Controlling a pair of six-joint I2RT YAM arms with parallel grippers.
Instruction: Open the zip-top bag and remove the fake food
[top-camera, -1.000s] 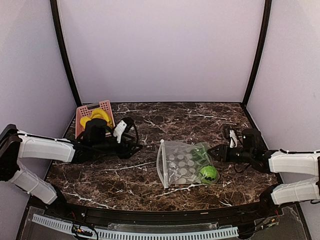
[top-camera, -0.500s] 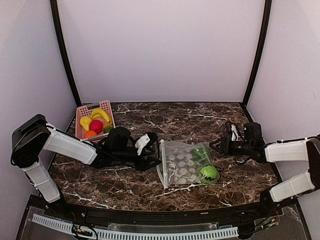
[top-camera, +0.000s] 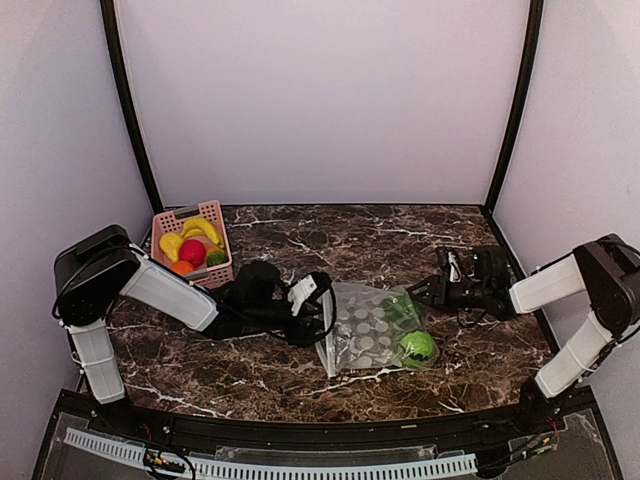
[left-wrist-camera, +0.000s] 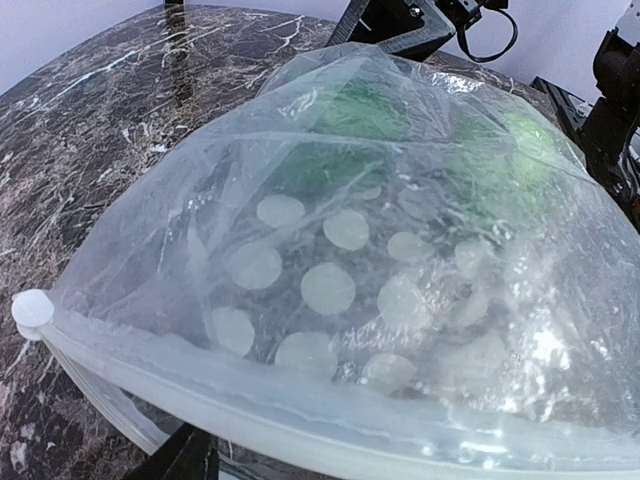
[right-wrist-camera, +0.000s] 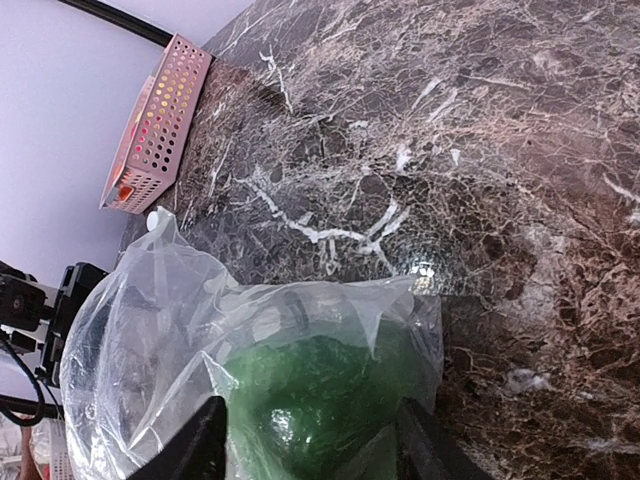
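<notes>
The zip-top bag (top-camera: 365, 335) lies flat at mid table, its white zip strip (top-camera: 322, 335) on the left edge. Inside it are a bright green ball (top-camera: 416, 347) and a green leafy piece (top-camera: 400, 305). My left gripper (top-camera: 322, 315) is open at the zip edge. In the left wrist view the bag (left-wrist-camera: 380, 260) fills the frame, the strip (left-wrist-camera: 300, 420) runs across the left gripper (left-wrist-camera: 330, 468), and only one finger (left-wrist-camera: 185, 455) shows. My right gripper (top-camera: 422, 292) is open at the bag's far right corner. Its fingers (right-wrist-camera: 205, 445) stand either side of the leafy piece (right-wrist-camera: 320, 400).
The pink basket (top-camera: 213, 210) stands at the back left, holding a yellow banana (top-camera: 200, 230), a pink-red ball (top-camera: 192, 251), an orange ball (top-camera: 181, 268) and a green piece (top-camera: 215, 258). It also shows in the right wrist view (right-wrist-camera: 155, 125). Purple walls enclose the marble table.
My left arm has swung right, from the basket to the bag's zip edge, uncovering the basket's food. My right gripper has edged left towards the bag's corner.
</notes>
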